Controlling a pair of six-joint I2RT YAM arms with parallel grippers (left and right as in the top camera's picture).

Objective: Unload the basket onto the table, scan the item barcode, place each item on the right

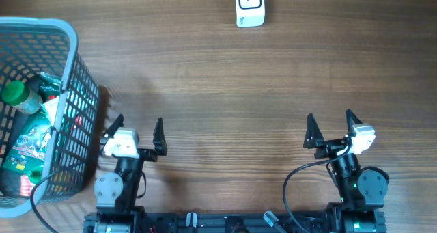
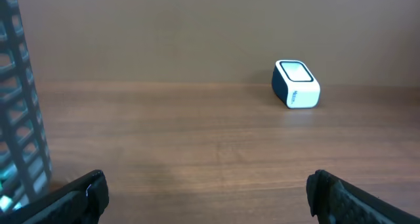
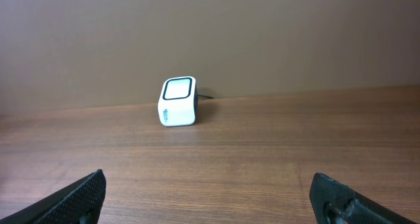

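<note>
1. Overhead view: the left gripper (image 1: 138, 121) and right gripper (image 1: 330, 116) hover over the counter (image 1: 225, 89), jaws wide apart, holding nothing.
2. The bottle (image 1: 27, 141) lies inside the basket (image 1: 41, 24) at the counter's left edge. The scanner (image 1: 250, 6) sits well apart, at the far edge.
3. The left arm is nearer, so it should probably come over the basket rim from above.
4. Gripping the bottle's body clear of the label would leave the barcode free to face the scanner.
</note>
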